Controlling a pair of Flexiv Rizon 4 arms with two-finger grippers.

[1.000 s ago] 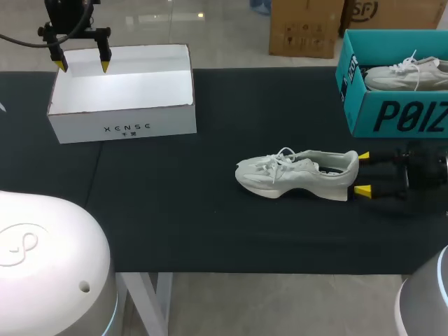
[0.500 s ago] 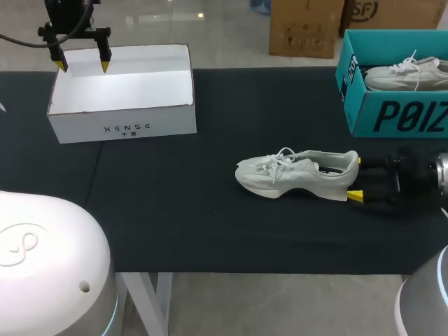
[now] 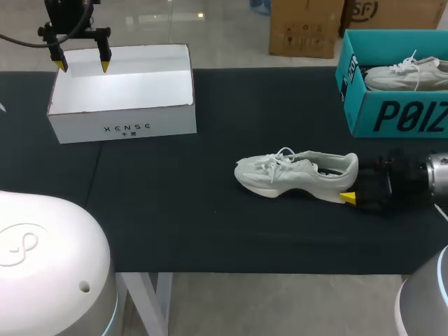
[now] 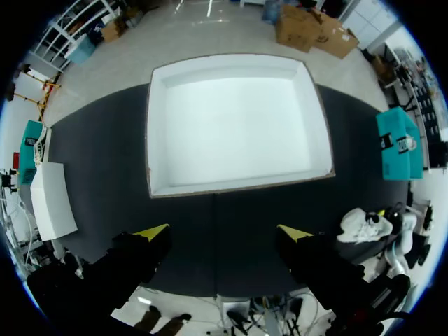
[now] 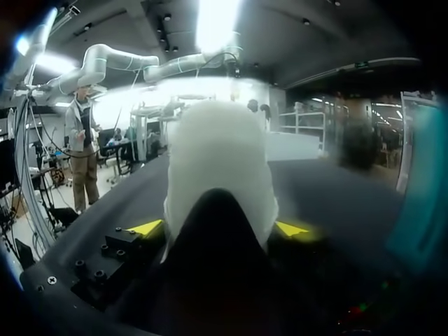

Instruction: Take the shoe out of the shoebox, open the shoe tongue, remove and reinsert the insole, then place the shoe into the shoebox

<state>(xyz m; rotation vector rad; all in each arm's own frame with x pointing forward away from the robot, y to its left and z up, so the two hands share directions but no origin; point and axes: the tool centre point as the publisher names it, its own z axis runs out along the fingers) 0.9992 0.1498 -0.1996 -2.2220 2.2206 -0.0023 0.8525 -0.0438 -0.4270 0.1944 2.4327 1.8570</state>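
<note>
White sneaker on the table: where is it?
In the head view the white sneaker lies on the table, right of middle, heel held in the right end effector, teal shoebox behind it.

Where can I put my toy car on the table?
The big bare stretch of black table in front of the white box, left of the shoe, is best. The gap between white box and teal box is free too. It's crowded at the right, where the right tool meets the shoe's heel.

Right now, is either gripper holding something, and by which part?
The right gripper grips the shoe by its heel, one of the fingers on each side. The left gripper is open over the white shoebox, holding nothing.
</note>
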